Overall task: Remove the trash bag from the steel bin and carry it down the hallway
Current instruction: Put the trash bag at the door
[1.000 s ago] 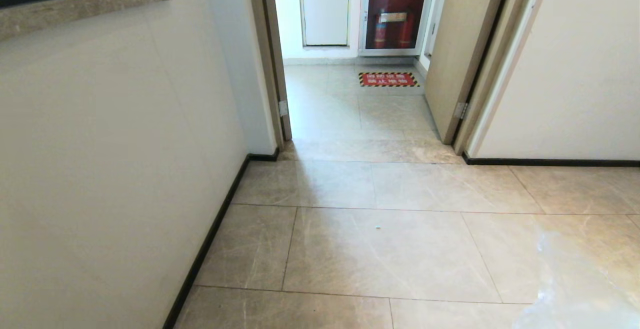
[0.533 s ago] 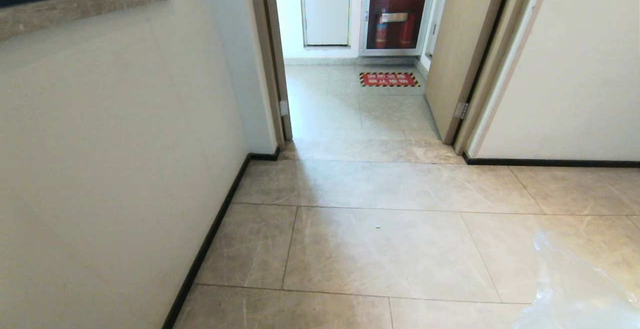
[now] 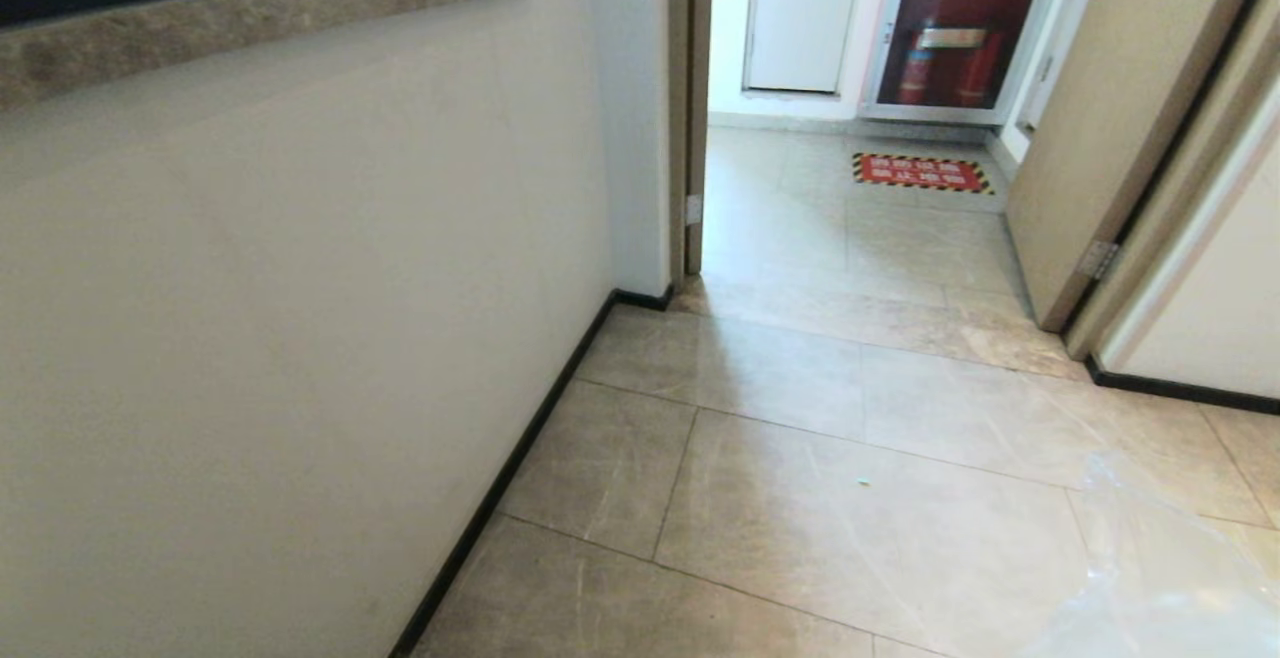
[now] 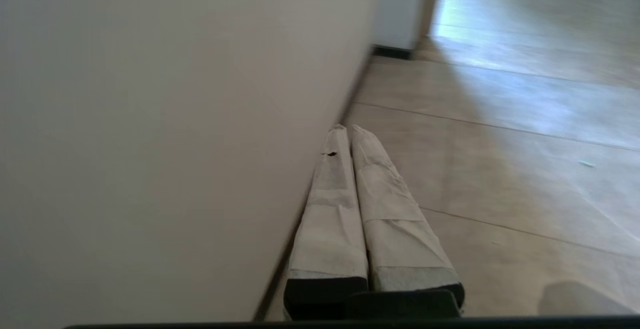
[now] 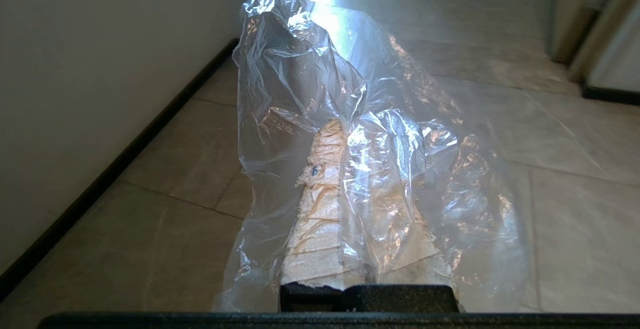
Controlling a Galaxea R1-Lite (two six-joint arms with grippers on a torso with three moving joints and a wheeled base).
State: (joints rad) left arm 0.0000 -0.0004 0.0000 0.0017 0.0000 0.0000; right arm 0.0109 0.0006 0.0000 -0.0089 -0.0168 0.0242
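The trash bag [image 5: 295,69], thin clear crinkly plastic, is draped over and pinched between the taped fingers of my right gripper [image 5: 347,129], which is shut on it above the hallway floor [image 3: 850,538]. In the head view only a fold of the trash bag [image 3: 1170,588] shows, at the lower right corner. My left gripper [image 4: 348,130] is shut with nothing in it, its taped fingers pointing along the base of the left wall. The steel bin is out of view.
A white wall [image 3: 300,338] with a dark baseboard [image 3: 520,468] and a stone ledge [image 3: 250,13] runs close on the left. Ahead is a doorway [image 3: 850,228] with an open wooden door [image 3: 1110,118], a fire-extinguisher cabinet [image 3: 950,38] and a red floor sign [image 3: 920,173].
The whole head picture has shifted right, so the camera has swung toward the left wall, which now fills more of the view. The bag stays at the lower right.
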